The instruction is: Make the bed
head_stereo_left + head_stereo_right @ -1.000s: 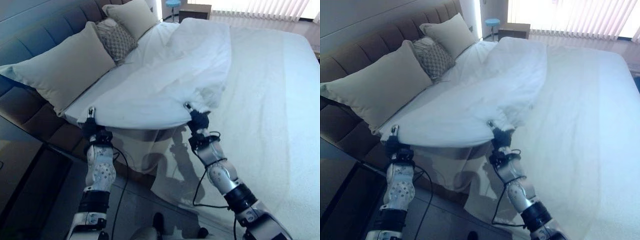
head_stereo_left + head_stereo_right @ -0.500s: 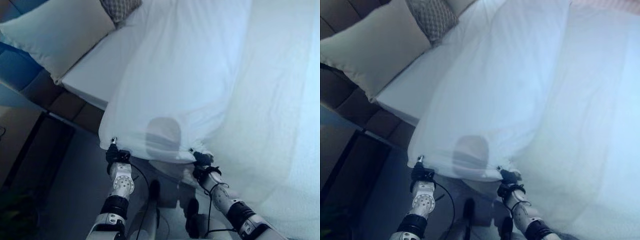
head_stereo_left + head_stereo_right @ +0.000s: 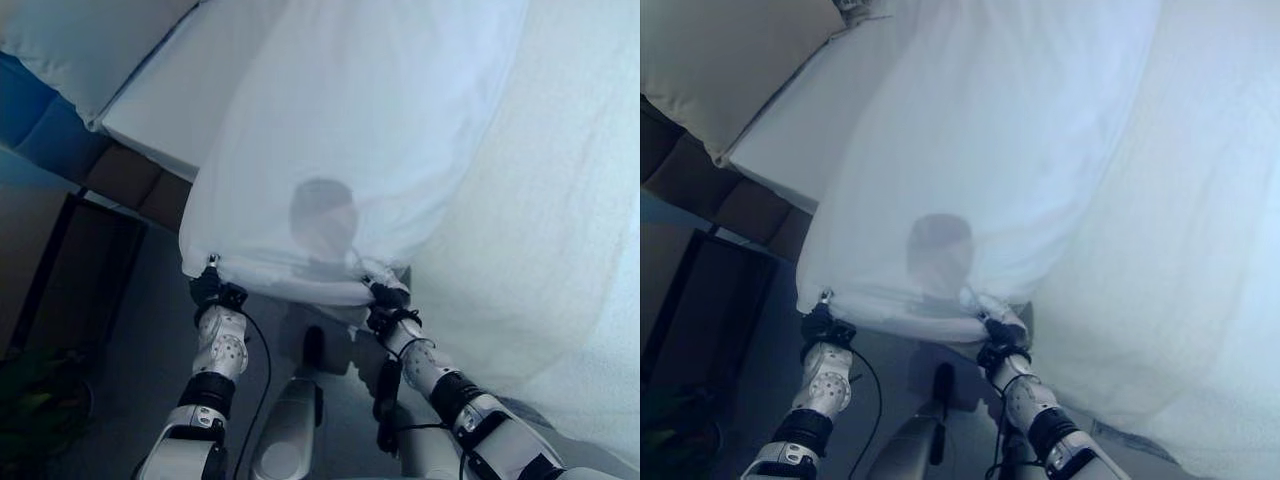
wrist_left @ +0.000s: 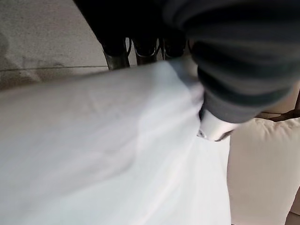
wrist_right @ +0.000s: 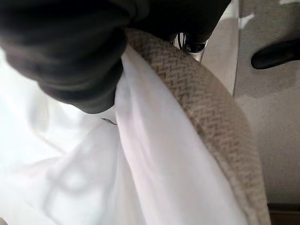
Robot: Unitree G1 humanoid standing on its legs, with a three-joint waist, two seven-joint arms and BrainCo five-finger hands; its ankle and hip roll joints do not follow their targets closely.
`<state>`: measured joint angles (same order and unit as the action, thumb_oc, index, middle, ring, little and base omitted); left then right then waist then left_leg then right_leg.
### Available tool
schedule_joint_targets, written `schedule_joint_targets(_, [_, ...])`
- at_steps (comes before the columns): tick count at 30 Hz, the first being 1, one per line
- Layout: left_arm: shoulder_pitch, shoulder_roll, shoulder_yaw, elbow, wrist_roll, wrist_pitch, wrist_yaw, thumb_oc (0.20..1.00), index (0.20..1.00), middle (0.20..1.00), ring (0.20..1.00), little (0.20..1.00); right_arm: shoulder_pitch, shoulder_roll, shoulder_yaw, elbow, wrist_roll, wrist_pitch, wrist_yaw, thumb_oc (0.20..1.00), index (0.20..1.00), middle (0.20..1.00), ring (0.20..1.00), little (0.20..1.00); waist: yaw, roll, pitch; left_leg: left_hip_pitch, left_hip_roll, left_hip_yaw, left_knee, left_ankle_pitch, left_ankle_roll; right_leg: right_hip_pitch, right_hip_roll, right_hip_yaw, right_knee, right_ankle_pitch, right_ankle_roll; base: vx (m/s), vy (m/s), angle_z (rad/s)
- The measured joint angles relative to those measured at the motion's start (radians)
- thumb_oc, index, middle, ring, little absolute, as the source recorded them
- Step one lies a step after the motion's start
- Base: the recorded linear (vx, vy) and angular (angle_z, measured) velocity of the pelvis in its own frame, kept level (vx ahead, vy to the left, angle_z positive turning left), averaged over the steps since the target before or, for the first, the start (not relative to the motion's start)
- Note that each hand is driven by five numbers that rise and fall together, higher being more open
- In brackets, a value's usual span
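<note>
Bed [image 3: 560, 150] under white duvet [image 3: 350, 130], its edge clenched by left hand [image 3: 208, 291] and right hand [image 3: 385, 298], pillow [image 3: 70, 40], grey floor [image 3: 120, 330]

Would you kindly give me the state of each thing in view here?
White sheet: near edge lifted off the bed, stretched between both hands.
Left hand: shut on the sheet's corner.
Right hand: shut on the sheet's edge.
Pillow: lying at the head of the bed.

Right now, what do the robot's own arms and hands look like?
Both arms are silver-grey with black bands at the joints. The left hand and right hand sit under dark ribbed covers. The left forearm's silver shell carries small dark dots.
</note>
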<state>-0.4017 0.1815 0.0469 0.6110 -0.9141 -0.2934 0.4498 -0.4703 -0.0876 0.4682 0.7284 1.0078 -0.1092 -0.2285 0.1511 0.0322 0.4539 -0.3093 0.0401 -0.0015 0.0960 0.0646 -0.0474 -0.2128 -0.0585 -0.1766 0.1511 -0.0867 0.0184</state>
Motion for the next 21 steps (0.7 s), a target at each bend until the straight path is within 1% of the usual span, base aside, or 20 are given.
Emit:
schedule_joint_targets(2, [-0.01,0.016,-0.003,-0.002,0.036,0.0,0.031,0.2,0.2,0.2,0.2,0.2,-0.007,0.005,0.017,-0.002,0.022,-0.014,-0.001,0.2,0.2,0.2,0.2,0.2,0.0,-0.021,0.012,-0.004,0.002,0.0,-0.001,0.0,0.0,-0.002,0.002,0.0,-0.005,0.001,-0.001,0.0,0.0,0.0])
schedule_joint_targets(6, [-0.023,0.048,-0.022,-0.002,0.096,0.0,0.082,0.2,0.2,0.2,0.2,0.2,-0.004,0.01,0.053,-0.023,0.049,-0.048,-0.02,0.2,0.2,0.2,0.2,0.2,0.0,-0.04,0.025,-0.018,0.004,0.002,-0.001,0.0,0.0,-0.013,0.004,0.002,-0.017,0.009,-0.001,0.0,0.002,-0.01])
schedule_joint_targets(7, [-0.023,0.052,-0.025,-0.003,0.109,0.0,0.094,0.2,0.2,0.2,0.2,0.2,0.001,0.012,0.06,-0.035,0.057,-0.056,-0.03,0.529,0.529,0.529,0.529,0.529,0.0,-0.042,0.027,-0.019,0.003,0.003,-0.002,0.0,0.0,-0.014,0.004,0.003,-0.018,0.01,-0.001,-0.01,0.023,-0.08])
schedule_joint_targets(8, [-0.024,0.066,-0.025,-0.003,0.13,0.0,0.121,1.0,1.0,1.0,1.0,1.0,0.018,0.021,0.076,-0.065,0.066,-0.075,-0.049,1.0,1.0,1.0,1.0,1.0,-0.003,-0.048,0.035,-0.019,0.004,0.006,-0.004,0.0,0.0,-0.018,0.004,0.004,-0.018,0.01,-0.001,-0.01,0.019,-0.06])
schedule_joint_targets(10, [-0.024,0.081,-0.025,-0.002,0.161,0.002,0.167,1.0,1.0,1.0,1.0,1.0,0.055,0.023,0.108,-0.101,0.084,-0.089,-0.07,1.0,1.0,1.0,1.0,1.0,-0.004,-0.05,0.044,-0.02,0.004,0.01,-0.007,0.0,0.0,-0.019,0.003,0.004,-0.021,0.01,0.0,0.0,0.017,-0.03])
schedule_joint_targets(12, [-0.017,0.09,-0.025,-0.002,0.188,0.016,0.201,1.0,1.0,1.0,1.0,1.0,0.065,0.018,0.135,-0.094,0.087,-0.09,-0.085,1.0,1.0,1.0,1.0,1.0,-0.003,-0.049,0.045,-0.021,0.003,0.011,-0.009,0.0,0.0,-0.019,0.003,0.004,-0.024,0.011,0.0,0.0,0.0,0.0])
schedule_joint_targets(14, [-0.006,0.105,-0.024,-0.003,0.217,0.032,0.239,1.0,1.0,1.0,1.0,1.0,0.07,0.014,0.151,-0.08,0.086,-0.085,-0.089,1.0,1.0,1.0,1.0,1.0,0.0,-0.049,0.045,-0.021,0.003,0.012,-0.01,0.0,0.0,-0.019,0.003,0.004,-0.026,0.011,0.0,0.0,0.0,0.0])
schedule_joint_targets(15, [-0.002,0.113,-0.021,-0.003,0.262,0.043,0.264,1.0,1.0,1.0,1.0,1.0,0.058,0.012,0.181,-0.054,0.08,-0.077,-0.085,1.0,1.0,1.0,1.0,1.0,0.004,-0.049,0.045,-0.021,0.003,0.011,-0.011,0.0,0.0,-0.018,0.003,0.003,-0.026,0.011,0.0,0.0,0.0,0.0])
schedule_joint_targets(16, [0.0,0.118,-0.02,-0.003,0.29,0.046,0.28,1.0,1.0,1.0,1.0,1.0,0.048,0.006,0.208,-0.036,0.073,-0.059,-0.081,1.0,1.0,1.0,1.0,1.0,0.005,-0.049,0.045,-0.021,0.003,0.011,-0.011,0.0,0.0,-0.018,0.003,0.003,-0.026,0.011,0.0,0.0,0.0,0.0])
schedule_joint_targets(17, [0.005,0.131,-0.015,0.001,0.357,0.06,0.308,1.0,1.0,1.0,1.0,1.0,0.035,-0.009,0.254,0.0,0.033,-0.018,-0.058,1.0,1.0,1.0,1.0,1.0,0.009,-0.049,0.045,-0.021,0.003,0.011,-0.011,0.0,0.0,-0.018,0.002,0.003,-0.027,0.011,0.001,0.0,0.0,0.0])
schedule_joint_targets(18, [0.013,0.148,-0.012,0.005,0.398,0.071,0.327,1.0,1.0,1.0,1.0,1.0,0.037,-0.032,0.265,0.002,-0.006,0.011,-0.035,1.0,1.0,1.0,1.0,1.0,0.01,-0.049,0.045,-0.021,0.003,0.012,-0.011,0.0,0.0,-0.018,0.002,0.003,-0.027,0.012,0.001,0.04,-0.032,0.01])
schedule_joint_targets(19, [0.014,0.162,0.009,0.014,0.426,0.079,0.344,1.0,1.0,1.0,1.0,1.0,0.041,-0.058,0.275,0.003,-0.046,0.039,-0.006,1.0,1.0,1.0,1.0,1.0,0.01,-0.049,0.045,-0.02,0.003,0.014,-0.011,0.001,0.0,-0.018,0.001,0.003,-0.027,0.012,0.002,0.04,-0.03,0.01])
schedule_joint_targets(21, [0.023,0.183,0.048,0.014,0.43,0.085,0.369,1.0,1.0,1.0,1.0,1.0,0.061,-0.098,0.273,0.005,-0.102,0.075,0.031,1.0,1.0,1.0,1.0,1.0,0.014,-0.05,0.046,-0.017,0.004,0.021,-0.011,0.002,0.002,-0.016,0.001,0.005,-0.028,0.015,0.002,0.03,-0.039,-0.05])
